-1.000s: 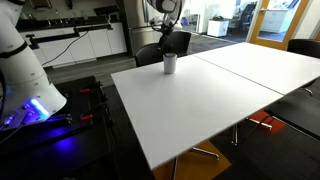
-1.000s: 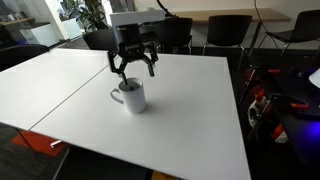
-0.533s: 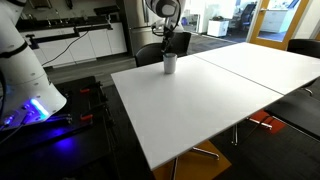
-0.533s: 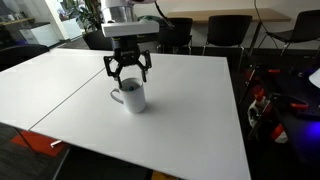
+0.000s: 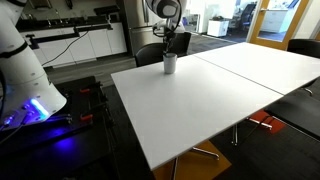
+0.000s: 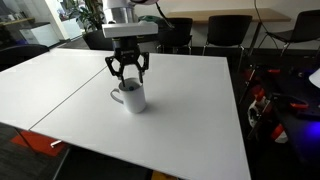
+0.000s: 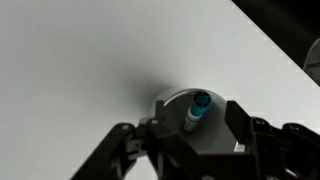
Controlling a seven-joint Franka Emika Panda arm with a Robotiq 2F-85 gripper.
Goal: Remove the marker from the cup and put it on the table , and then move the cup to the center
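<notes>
The light grey cup stands on the white table, near a far edge in an exterior view. The white marker, with a blue end, stands tilted inside the cup in the wrist view. My gripper hangs just above the cup, also seen in an exterior view. It is open, with a finger on either side of the marker's top and not touching it. The marker also shows in an exterior view.
Black office chairs stand along the table's far side. A second white table adjoins this one. A robot base with blue light and cables are on a black platform beside the table.
My gripper has moved slightly sideways and down toward the cup, and its jaws have narrowed somewhat. The cup has not moved.
</notes>
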